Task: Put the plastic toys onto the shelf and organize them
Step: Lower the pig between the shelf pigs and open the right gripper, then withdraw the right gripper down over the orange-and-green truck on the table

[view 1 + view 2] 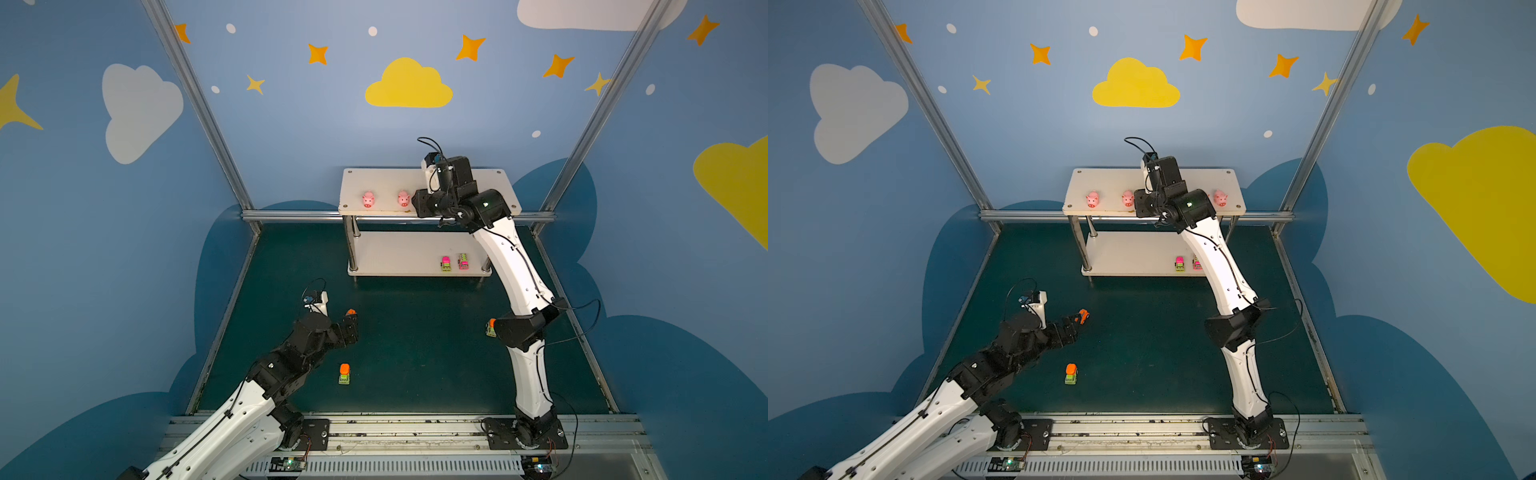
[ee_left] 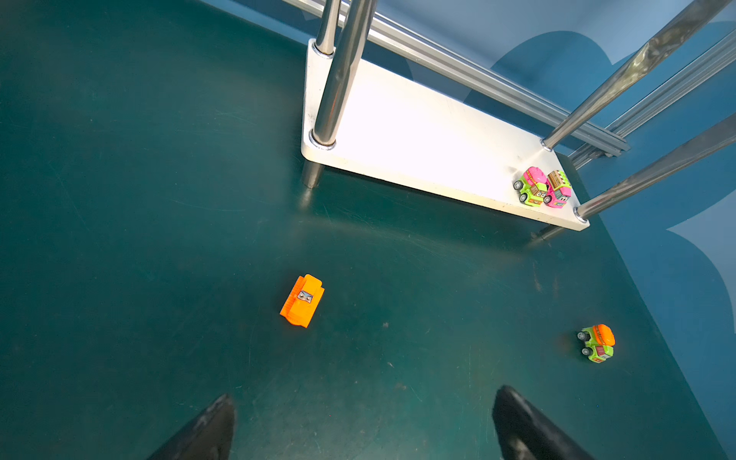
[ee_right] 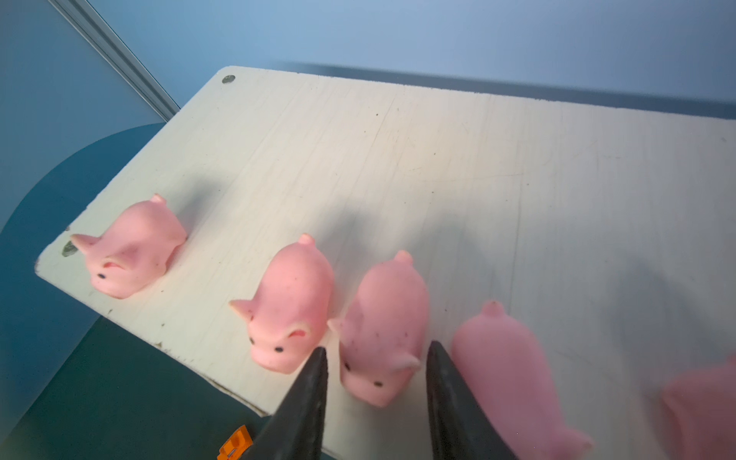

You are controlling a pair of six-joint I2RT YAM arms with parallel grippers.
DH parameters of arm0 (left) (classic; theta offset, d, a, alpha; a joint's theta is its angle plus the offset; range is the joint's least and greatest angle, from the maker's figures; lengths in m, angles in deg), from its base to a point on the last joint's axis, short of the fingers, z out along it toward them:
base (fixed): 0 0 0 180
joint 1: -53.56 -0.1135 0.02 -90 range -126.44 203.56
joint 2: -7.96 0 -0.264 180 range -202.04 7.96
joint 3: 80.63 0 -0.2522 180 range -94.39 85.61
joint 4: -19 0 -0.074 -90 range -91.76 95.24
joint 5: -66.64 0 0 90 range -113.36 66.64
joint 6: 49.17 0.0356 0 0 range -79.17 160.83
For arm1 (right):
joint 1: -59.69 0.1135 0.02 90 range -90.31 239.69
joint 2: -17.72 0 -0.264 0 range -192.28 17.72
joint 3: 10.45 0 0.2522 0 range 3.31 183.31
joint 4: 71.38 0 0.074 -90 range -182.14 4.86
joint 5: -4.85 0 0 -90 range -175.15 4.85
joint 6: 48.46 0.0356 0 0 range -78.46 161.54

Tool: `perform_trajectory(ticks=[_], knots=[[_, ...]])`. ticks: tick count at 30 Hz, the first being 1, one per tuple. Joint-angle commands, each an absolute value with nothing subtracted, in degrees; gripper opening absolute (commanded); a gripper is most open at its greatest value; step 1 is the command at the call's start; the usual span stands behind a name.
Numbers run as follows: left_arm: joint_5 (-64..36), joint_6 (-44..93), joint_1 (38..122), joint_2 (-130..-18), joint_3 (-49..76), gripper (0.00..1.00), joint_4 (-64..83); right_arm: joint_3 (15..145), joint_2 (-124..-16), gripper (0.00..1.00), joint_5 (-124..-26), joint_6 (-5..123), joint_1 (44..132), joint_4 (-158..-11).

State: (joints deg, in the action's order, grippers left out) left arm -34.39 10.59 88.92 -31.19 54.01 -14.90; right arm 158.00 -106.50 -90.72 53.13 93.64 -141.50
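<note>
Right gripper: my jaws partway apart, straddling pig on shelf top board. Slim gap each side, no grip. At least five pigs in row along front edge.

Left gripper: wide, empty, above mat, near orange truck.

Two cars sit on lower board.

Remaining: three vehicles on mat, namely orange truck, mixer, second mixer.

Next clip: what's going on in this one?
Two arms are sorting toys onto the shelf. The right gripper is over the top board, jaws parted either side of a pig standing in a row of pigs. The left gripper, wide open, hovers over the table near an orange vehicle. Two vehicles sit on the lower board; three lie on the table.
</note>
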Motion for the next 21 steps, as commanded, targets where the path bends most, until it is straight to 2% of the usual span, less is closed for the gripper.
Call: perform_trajectory(ticks=[1, 9, 21], knots=[[-34.9, 11.0, 88.7, -30.4, 54.2, 1.0, -15.8, 158.0, -106.4, 0.42, -90.1, 53.3, 93.9, -140.9], [-35.1, 10.9, 88.7, -29.2, 54.4, 1.0, -16.0, 158.1, -105.5, 0.49, -90.2, 53.1, 94.1, -139.9], [-35.6, 11.1, 88.7, -28.3, 53.7, 1.0, -16.7, 158.1, -103.9, 0.51, -87.8, 53.5, 94.1, -137.3]])
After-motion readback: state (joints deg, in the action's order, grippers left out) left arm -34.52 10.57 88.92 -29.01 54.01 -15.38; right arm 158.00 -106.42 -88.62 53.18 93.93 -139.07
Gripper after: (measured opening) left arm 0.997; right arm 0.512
